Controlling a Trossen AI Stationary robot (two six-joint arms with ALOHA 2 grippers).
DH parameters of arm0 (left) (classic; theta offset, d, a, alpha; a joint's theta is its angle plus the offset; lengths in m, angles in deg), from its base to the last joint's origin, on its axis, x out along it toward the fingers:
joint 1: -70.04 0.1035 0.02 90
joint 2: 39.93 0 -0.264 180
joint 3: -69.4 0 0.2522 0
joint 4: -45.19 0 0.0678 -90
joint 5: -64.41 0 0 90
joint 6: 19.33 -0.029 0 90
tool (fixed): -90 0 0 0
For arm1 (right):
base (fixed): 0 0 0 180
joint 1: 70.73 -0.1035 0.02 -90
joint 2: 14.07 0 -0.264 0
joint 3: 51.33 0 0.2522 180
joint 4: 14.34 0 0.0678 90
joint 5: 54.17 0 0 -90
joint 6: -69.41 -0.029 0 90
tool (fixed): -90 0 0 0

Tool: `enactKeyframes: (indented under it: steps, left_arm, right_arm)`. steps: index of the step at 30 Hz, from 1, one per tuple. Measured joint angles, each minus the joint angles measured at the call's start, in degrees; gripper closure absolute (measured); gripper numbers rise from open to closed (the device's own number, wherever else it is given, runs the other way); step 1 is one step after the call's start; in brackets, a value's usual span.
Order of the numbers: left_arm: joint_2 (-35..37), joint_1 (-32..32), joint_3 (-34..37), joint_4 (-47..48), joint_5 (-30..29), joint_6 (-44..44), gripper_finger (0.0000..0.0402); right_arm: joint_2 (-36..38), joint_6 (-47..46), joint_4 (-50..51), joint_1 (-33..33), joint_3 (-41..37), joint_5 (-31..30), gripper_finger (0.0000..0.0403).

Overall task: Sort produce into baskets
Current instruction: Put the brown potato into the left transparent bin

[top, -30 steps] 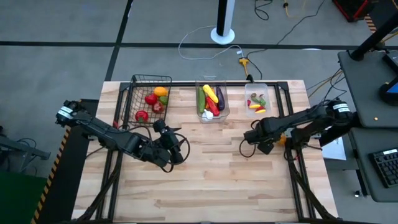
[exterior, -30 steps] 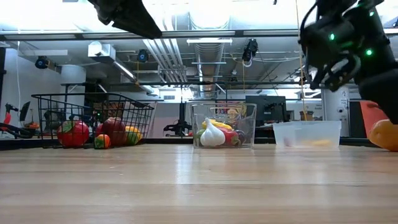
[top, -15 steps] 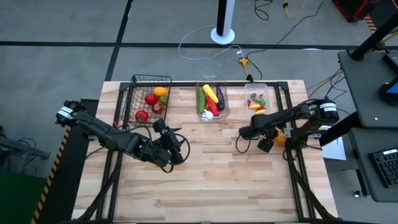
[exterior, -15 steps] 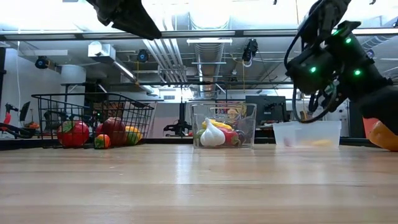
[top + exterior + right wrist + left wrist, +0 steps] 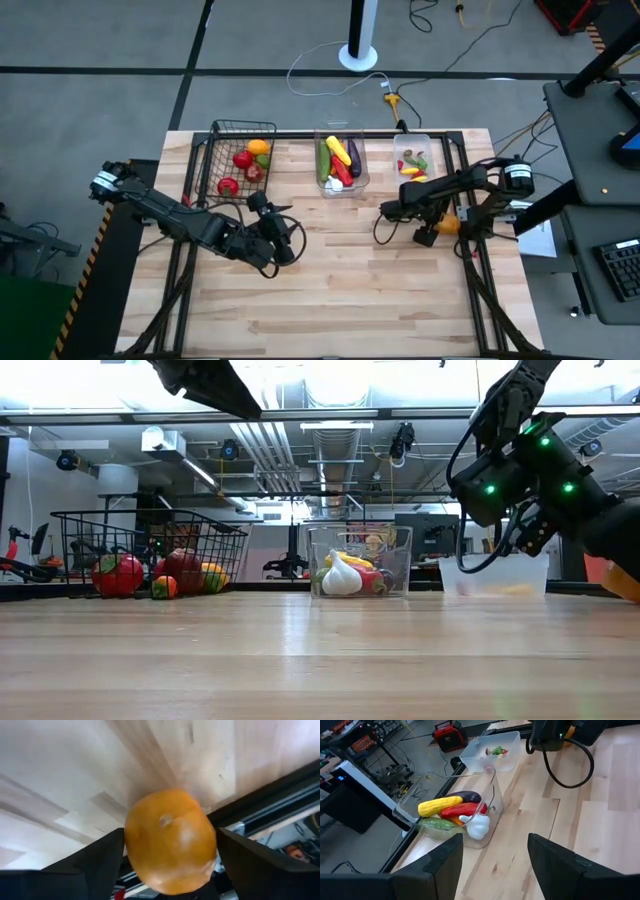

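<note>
I am lining up the right claw (image 5: 170,865) on the last loose piece of produce, an orange pepper (image 5: 171,840) lying at the surface's (image 5: 340,290) right edge. To do this well, I want the fingers (image 5: 97,865) to stay evenly spaced on both sides of the pepper and low enough to catch its widest part, because it is round and smooth and, I judge, apt to roll or squirt off the nearby edge if one finger lands first. I would close slowly and lift straight up before swinging toward the bins.

In the right wrist view the right claw stands spread, with the pepper sitting squarely between its two fingers; I cannot tell whether either finger touches it yet. In the high view the pepper (image 5: 447,225) lies just beside the claw, on its outboard side.

Beyond the claw, the shallow clear bin (image 5: 413,160) holds small peppers, and it is the nearest container. The taller clear bin (image 5: 341,163) and the black wire basket (image 5: 238,160) lie farther off.

My left claw (image 5: 495,862) hovers spread and empty, far from the pepper.
</note>
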Motion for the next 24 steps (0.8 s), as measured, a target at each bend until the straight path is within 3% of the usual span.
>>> enactKeyframes:
  steps: [9, 19, 24]
  left_arm:
    - [0.0, 0.0, 0.0, 0.0, 0.0, -0.3, 0.0196]
    - [-0.2, 0.0, 0.2, -0.1, 0.0, 1.8, 0.0196]
    - [-1.4, -0.1, 0.5, -0.3, 0.0, 3.8, 0.0196]
  right_arm:
    - [0.4, 1.2, -0.5, 0.0, 0.0, 1.9, 0.0137]
    - [1.5, 3.0, 0.0, -0.2, 1.8, 2.1, 0.0144]
    - [6.2, 3.4, -8.0, -2.2, 5.2, 7.7, 0.0144]
